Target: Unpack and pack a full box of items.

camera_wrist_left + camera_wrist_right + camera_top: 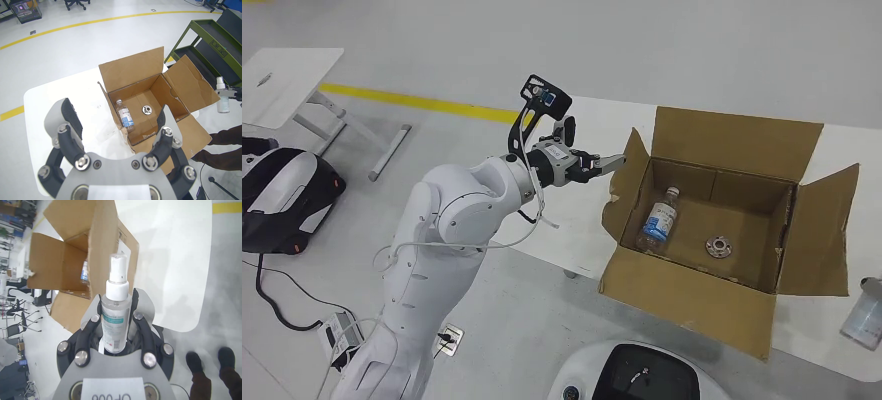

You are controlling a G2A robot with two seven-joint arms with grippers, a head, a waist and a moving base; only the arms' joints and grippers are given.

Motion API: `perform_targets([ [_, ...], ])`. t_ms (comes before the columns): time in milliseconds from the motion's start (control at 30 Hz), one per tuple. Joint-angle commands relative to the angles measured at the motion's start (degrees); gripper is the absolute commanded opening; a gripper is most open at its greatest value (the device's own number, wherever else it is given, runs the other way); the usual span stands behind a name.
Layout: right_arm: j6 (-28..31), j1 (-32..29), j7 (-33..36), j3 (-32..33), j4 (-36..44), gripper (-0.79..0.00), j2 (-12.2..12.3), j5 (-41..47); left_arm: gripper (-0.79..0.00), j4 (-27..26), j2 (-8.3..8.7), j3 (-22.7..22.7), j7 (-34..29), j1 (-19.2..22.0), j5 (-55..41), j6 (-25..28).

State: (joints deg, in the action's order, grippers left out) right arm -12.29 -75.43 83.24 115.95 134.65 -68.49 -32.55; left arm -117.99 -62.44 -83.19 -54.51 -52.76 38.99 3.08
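Our left tool (614, 161) hangs wide open and empty at the box (682, 290) edge. The bottle (660, 220) lies just inside, below it, long axis along that wall. Our right tool (116, 300) grips a spray bottle (115, 313) outside the box.

A brown cardboard box (687, 290) stands open at the right of the top view, with its flaps spread. On its floor a clear plastic bottle (660, 220) with a blue label lies on its side by the left wall. A small round metal part (719, 246) lies apart from it, near the middle. The right gripper (116, 297) clamps a clear spray bottle (115, 313) with a white head.
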Motion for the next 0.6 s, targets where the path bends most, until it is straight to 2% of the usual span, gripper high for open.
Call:
perform_targets([
  [0, 1.13, 0.64, 0.32, 0.97, 0.00, -0.785, 0.21, 5.43, 0.000, 0.00, 0.00, 0.00, 0.00, 0.00, 0.00, 0.00],
  [133, 2.02, 2.51, 1.13, -0.01, 0.00, -0.785, 0.92, 8.59, 0.000, 0.00, 0.00, 0.00, 0.00, 0.00, 0.00, 0.00],
  [267, 0.75, 4.55, 0.30, -4.36, 0.00, -0.785, 1.51, 9.04, 0.000, 0.00, 0.00, 0.00, 0.00, 0.00, 0.00, 0.00],
  [433, -3.81, 6.95, -2.69, -12.81, 0.00, -0.785, 1.89, 7.56, 0.000, 0.00, 0.00, 0.00, 0.00, 0.00, 0.00, 0.00],
  [567, -9.92, 8.97, -7.20, -21.05, -1.44, -0.785, 1.99, 1.41, 0.000, 0.00, 0.00, 0.00, 0.00, 0.00, 0.00, 0.00],
])
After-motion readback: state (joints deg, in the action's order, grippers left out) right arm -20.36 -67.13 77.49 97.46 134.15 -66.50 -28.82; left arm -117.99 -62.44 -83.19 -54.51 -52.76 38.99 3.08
